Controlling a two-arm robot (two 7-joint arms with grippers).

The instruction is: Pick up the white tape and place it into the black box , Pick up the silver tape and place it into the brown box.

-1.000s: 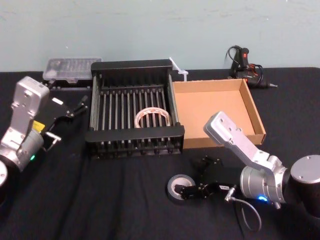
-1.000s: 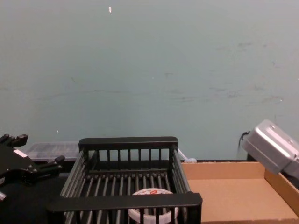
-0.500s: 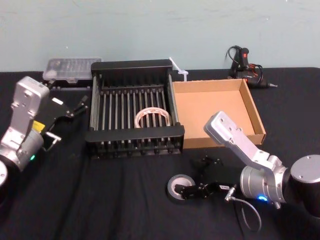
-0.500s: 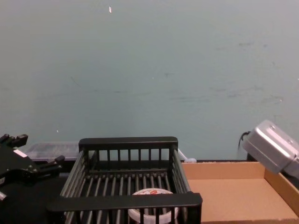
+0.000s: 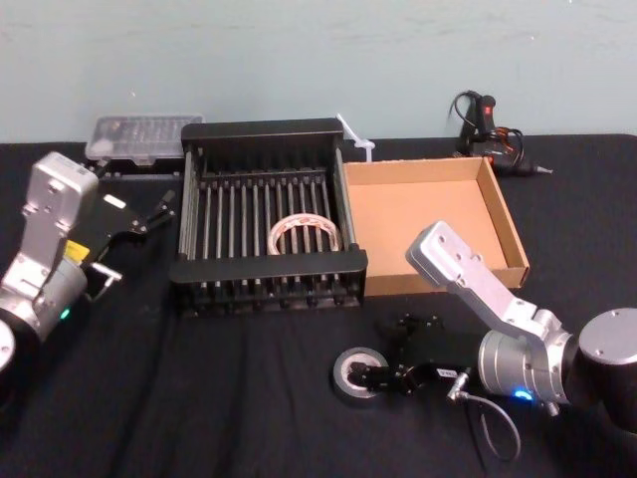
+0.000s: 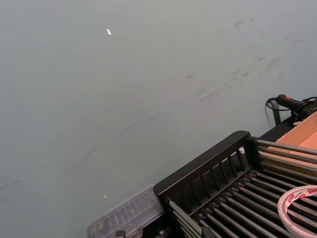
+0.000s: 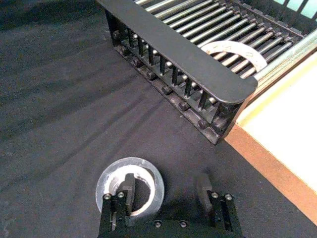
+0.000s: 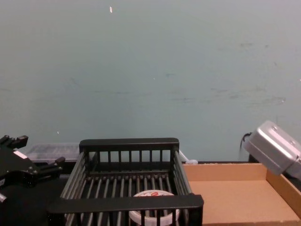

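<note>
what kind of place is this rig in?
Probably a robotics lab bench: black-draped table against a bare painted wall, clear parts case and corded hand tool at the back, right gripper open at the silver tape.

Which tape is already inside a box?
The white tape: the thin, wide ring lying on the bars of the black box. The smaller silver tape sits on the table, outside both boxes, at the right gripper.

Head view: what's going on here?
The white tape lies in the black box. The right gripper is down at the silver tape on the table before the boxes, fingers open, one inside the core, one outside. It is not yet in the brown box. The left gripper hangs idle left of the black box.
</note>
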